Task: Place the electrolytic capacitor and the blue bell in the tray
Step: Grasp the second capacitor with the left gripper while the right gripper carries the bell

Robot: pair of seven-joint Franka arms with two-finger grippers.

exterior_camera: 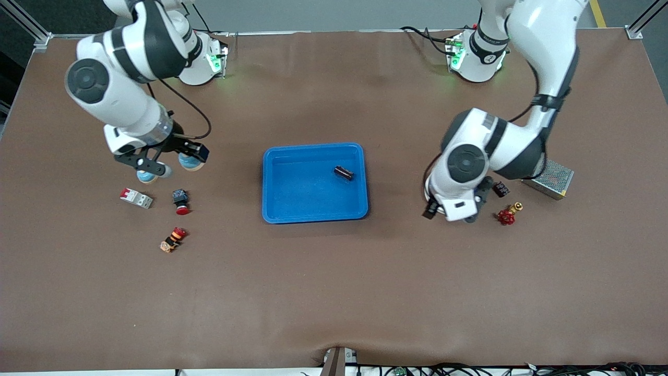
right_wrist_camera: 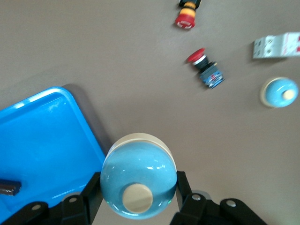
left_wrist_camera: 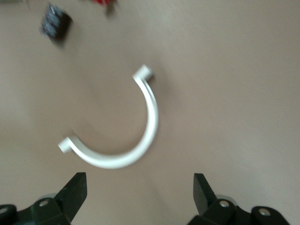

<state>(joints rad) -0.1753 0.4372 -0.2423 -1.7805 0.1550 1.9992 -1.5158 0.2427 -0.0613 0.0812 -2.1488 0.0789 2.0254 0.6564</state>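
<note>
2 blue bells [exterior_camera: 189, 161], 1 capacitor [exterior_camera: 343, 173]

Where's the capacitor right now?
The electrolytic capacitor lies in the tray, in the part toward the robots' bases and the left arm's end; the right wrist view shows its tip at the picture's edge.

Two blue bells [exterior_camera: 189, 161] [exterior_camera: 146, 176], one capacitor [exterior_camera: 343, 173], one tray [exterior_camera: 271, 180], two red pushbuttons [exterior_camera: 180, 201] [exterior_camera: 173, 239], perhaps more.

Left end effector [left_wrist_camera: 138, 187] open, right [right_wrist_camera: 138, 197] gripping.
</note>
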